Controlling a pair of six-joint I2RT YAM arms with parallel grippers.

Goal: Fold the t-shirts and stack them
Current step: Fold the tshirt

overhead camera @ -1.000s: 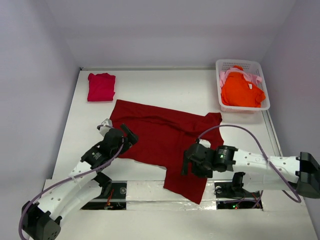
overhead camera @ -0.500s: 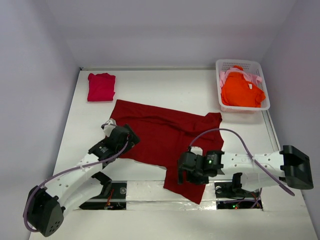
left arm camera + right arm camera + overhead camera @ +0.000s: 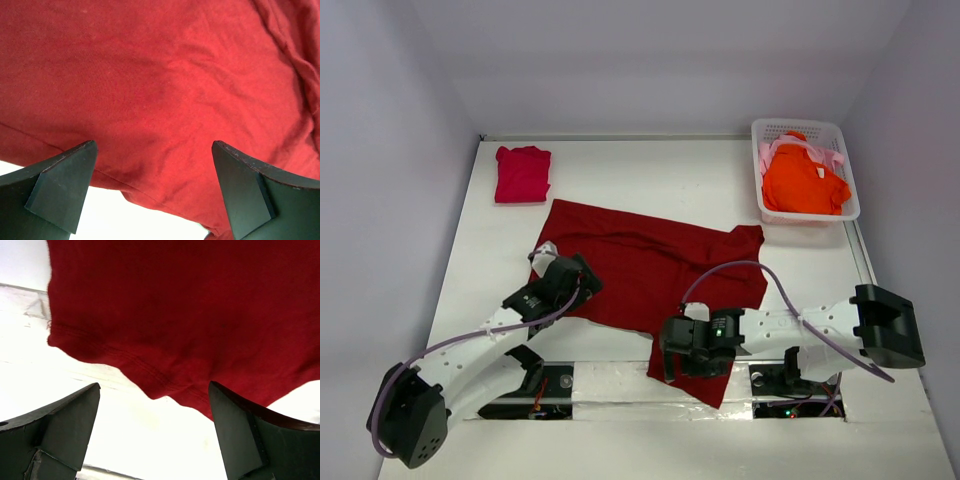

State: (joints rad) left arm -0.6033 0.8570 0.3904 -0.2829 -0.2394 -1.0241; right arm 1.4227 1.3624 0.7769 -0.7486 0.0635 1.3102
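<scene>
Now we see the dark red t-shirt (image 3: 650, 265) spread wrinkled, hem near front edge, bare table (image 3: 700, 180) around, left gripper (image 3: 154, 150) and right gripper (image 3: 154, 387) jaws spread wide

looks down on a large dark red cloth t-shirt (image 3: 200, 315), stitched hem curving across the white table surface (image 3: 150, 440). keeps nothing in the right gripper (image 3: 154, 390): dark wedge-shaped fingers (image 3: 65, 430) spread wide at both lower corners, hem edge showing between them.
</scene>
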